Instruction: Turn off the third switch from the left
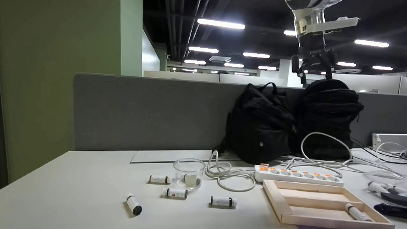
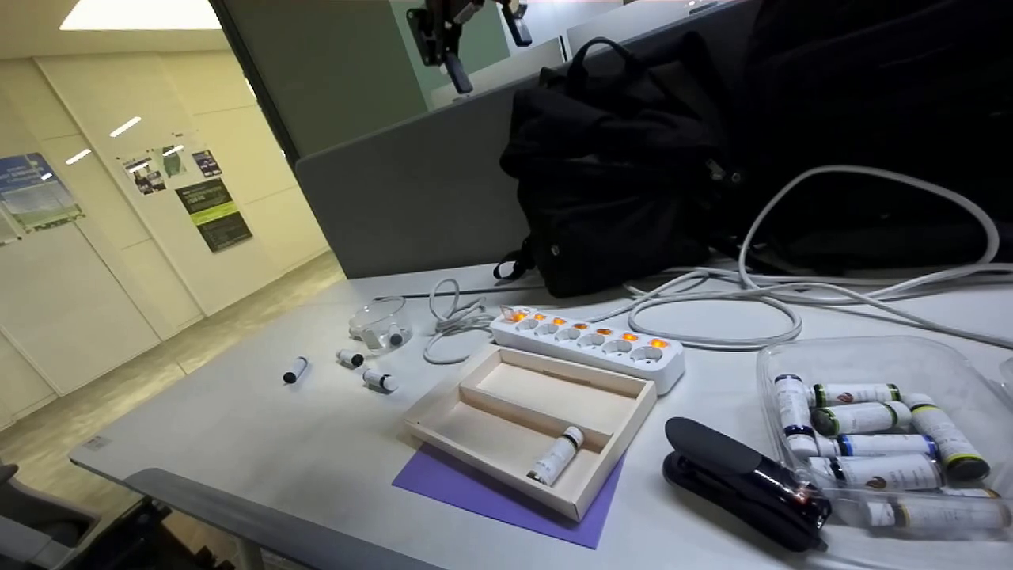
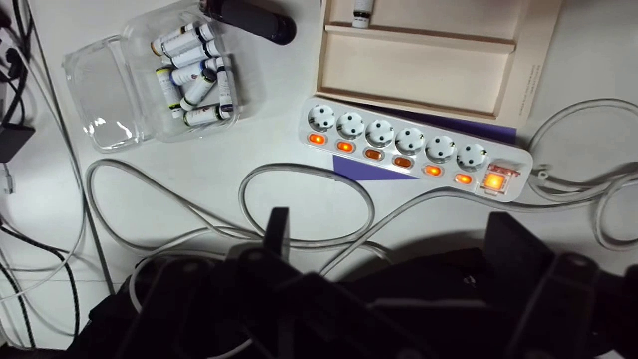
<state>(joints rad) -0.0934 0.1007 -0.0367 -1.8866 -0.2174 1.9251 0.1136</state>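
The desk [image 1: 73,194] is bearing a strip [image 3: 416,158], two middle switches [image 3: 374,154] showing dim; the gripper [image 3: 389,224] is hovering over bags [image 1: 262,127], jaws spread.

The power strip [image 3: 416,149] is smooth plastic, the tray [image 3: 416,70] matt wood

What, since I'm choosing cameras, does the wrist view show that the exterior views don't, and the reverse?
Only the wrist view: print on the tray, and a purple corner beside the switches.
Only the exterior views: the cup, the partition, and bottles lying loose on the table.
Shared: the strip, tray, clear box and open pincer.
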